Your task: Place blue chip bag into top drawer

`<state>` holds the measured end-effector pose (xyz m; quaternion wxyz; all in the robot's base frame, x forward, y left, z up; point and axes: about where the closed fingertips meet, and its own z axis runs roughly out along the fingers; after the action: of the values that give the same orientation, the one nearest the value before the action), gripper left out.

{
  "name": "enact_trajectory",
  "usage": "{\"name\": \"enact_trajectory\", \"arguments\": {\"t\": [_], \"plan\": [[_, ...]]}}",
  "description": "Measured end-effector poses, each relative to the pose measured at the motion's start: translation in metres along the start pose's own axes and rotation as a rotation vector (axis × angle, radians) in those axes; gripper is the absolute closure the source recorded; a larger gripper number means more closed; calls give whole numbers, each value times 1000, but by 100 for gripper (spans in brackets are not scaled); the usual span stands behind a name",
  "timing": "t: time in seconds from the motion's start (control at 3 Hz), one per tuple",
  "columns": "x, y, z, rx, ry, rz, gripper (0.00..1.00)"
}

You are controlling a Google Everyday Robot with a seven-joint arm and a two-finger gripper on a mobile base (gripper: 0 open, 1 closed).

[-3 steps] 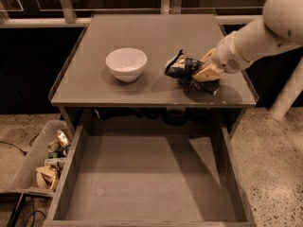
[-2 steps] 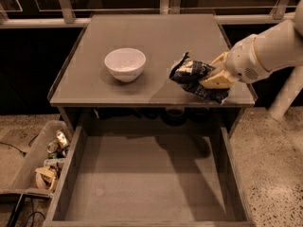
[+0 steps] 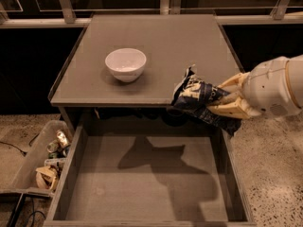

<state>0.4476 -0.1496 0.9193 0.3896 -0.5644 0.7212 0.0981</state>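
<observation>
Blue chip bag (image 3: 194,93) hangs pinched in the gripper (image 3: 218,100) at the edge of the cabinet (image 3: 156,51), mid-carry; next it needs lowering into the open top drawer (image 3: 142,188).

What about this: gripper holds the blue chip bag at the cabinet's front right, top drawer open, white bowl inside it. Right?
No: the camera view shows the white bowl on the cabinet top, not in the top drawer. The gripper, front right, holds the blue chip bag; drawer open.

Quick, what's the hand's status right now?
Hand: closed on the blue chip bag, held over the open top drawer's back right corner.
</observation>
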Motion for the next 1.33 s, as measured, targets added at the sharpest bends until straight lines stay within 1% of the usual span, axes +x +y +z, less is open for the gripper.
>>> {"name": "enact_trajectory", "arguments": {"t": [0.33, 0.67, 1.0, 1.33], "plan": [[14, 39, 17, -20, 23, 18, 100], [55, 66, 57, -47, 51, 69, 100], [100, 77, 97, -64, 30, 132, 100], [99, 77, 96, -63, 31, 130, 100]]}}
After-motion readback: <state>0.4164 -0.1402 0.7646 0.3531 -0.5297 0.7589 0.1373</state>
